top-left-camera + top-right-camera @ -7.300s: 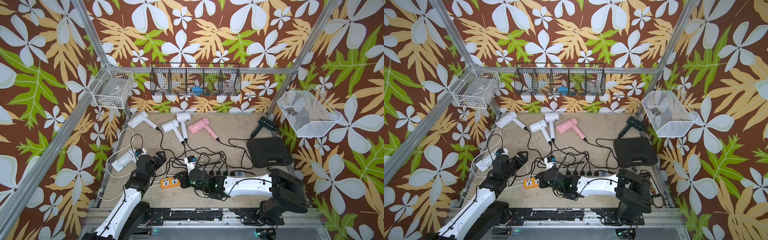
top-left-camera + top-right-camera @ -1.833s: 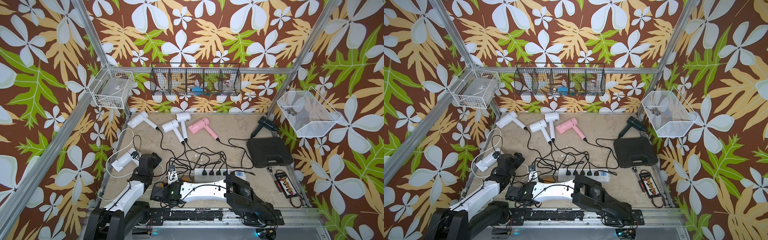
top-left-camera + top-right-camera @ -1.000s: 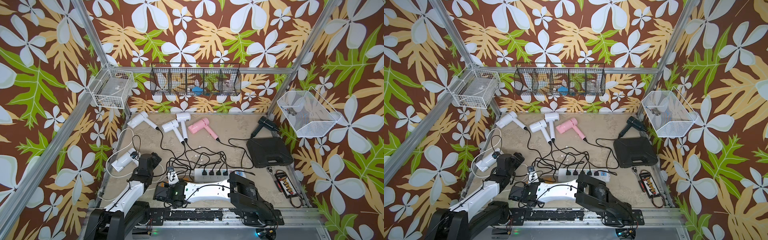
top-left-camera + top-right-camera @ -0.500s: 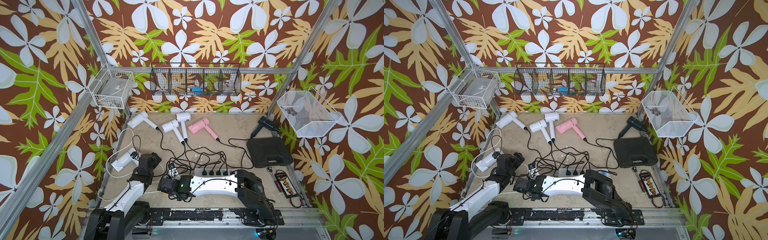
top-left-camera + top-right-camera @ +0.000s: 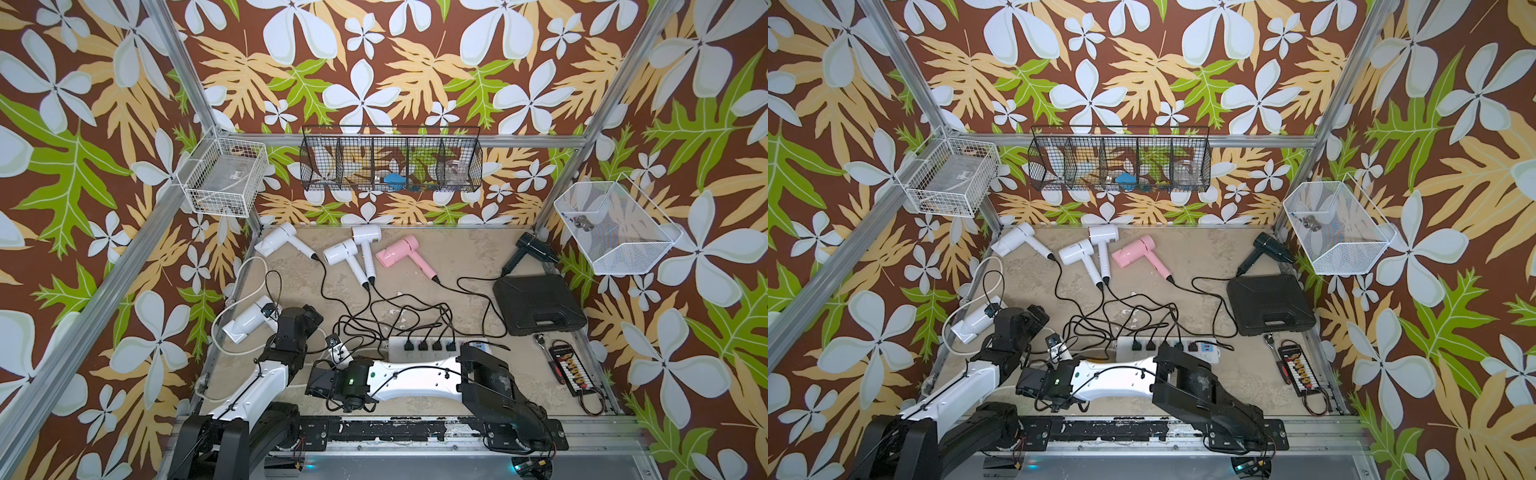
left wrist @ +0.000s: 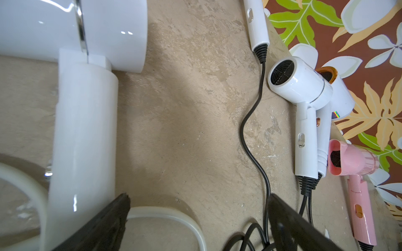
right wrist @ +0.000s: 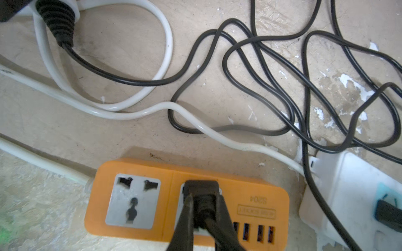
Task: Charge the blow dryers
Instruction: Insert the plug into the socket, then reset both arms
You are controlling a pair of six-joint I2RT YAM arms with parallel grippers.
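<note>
**Right arm holding a plug in the orange strip**

Since half a second ago, the right arm is sitting slightly further left, covering the orange strip in both top views. The right gripper is pinching almost closed on a black plug seated in the orange power strip. The left gripper is gaping fully wide and gripping nothing, just beside the handle of the nearest white blow dryer. That dryer is lying diagonally by the left wall, with its wider end facing front-left. The pink blow dryer and black blow dryer are lying at the back, their handles pointing frontward and their cords trailing toward the white power strip.
</note>
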